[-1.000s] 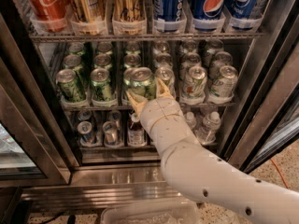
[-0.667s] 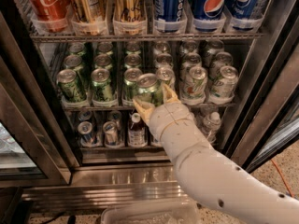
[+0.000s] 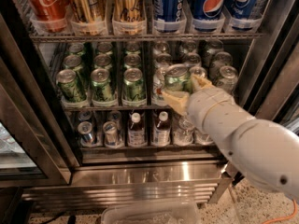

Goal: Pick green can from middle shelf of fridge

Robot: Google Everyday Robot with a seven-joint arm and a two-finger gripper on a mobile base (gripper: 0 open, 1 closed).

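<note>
My gripper (image 3: 184, 89) is shut on a dark green can (image 3: 177, 77) with a silver top. It holds the can just in front of the middle shelf (image 3: 93, 108), right of centre. The tan fingers (image 3: 171, 98) clasp the can from below and from the right. Three more green cans (image 3: 102, 85) stand in the front row of the shelf's left lanes, with others behind them. White-green cans (image 3: 227, 77) stand in the right lanes, partly hidden by my arm. The fridge (image 3: 140, 175) has a steel frame and a dark interior.
The rack above holds red, gold and blue cans (image 3: 209, 3). The rack below holds small bottles (image 3: 136, 129) and cans. The glass door (image 3: 16, 148) stands open at the right. A clear plastic bin (image 3: 149, 213) sits on the floor in front.
My gripper has moved right with the green can in it, away from the lane where the can stood, and the arm has swung right with it.
</note>
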